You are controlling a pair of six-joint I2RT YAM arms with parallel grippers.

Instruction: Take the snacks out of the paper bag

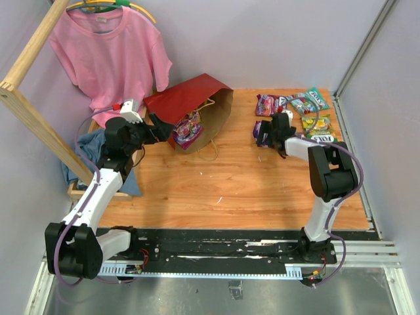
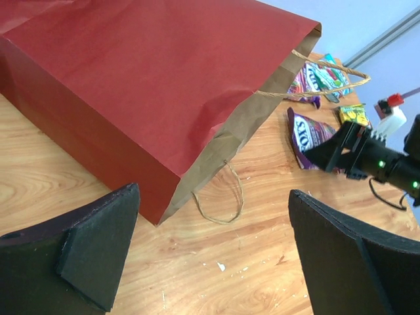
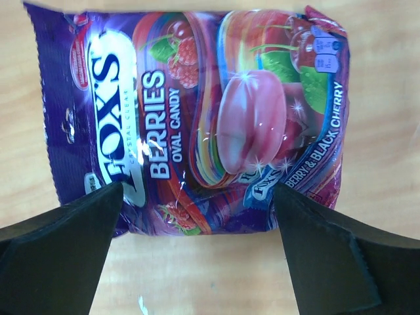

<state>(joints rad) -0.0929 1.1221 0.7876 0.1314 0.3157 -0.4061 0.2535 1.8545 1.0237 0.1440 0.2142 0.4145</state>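
Note:
The dark red paper bag (image 1: 187, 97) lies on its side, its brown mouth facing right, and it fills the top of the left wrist view (image 2: 144, 85). A purple snack packet (image 1: 188, 130) lies in the mouth. My left gripper (image 1: 165, 130) is open and empty beside the bag's front edge, over bare wood (image 2: 213, 262). My right gripper (image 1: 262, 133) is open, its fingers either side of the near edge of a purple Fox's Berries packet (image 3: 197, 118) lying flat on the table (image 2: 312, 134). Pink (image 1: 266, 104), green (image 1: 310, 101) and yellow (image 1: 315, 123) packets lie at the back right.
A pink T-shirt (image 1: 108, 52) hangs at the back left over a wooden frame (image 1: 39, 125) and a blue cloth (image 1: 82, 154). The bag's loop handle (image 2: 223, 197) lies on the wooden table (image 1: 230, 184). Walls close the back and right.

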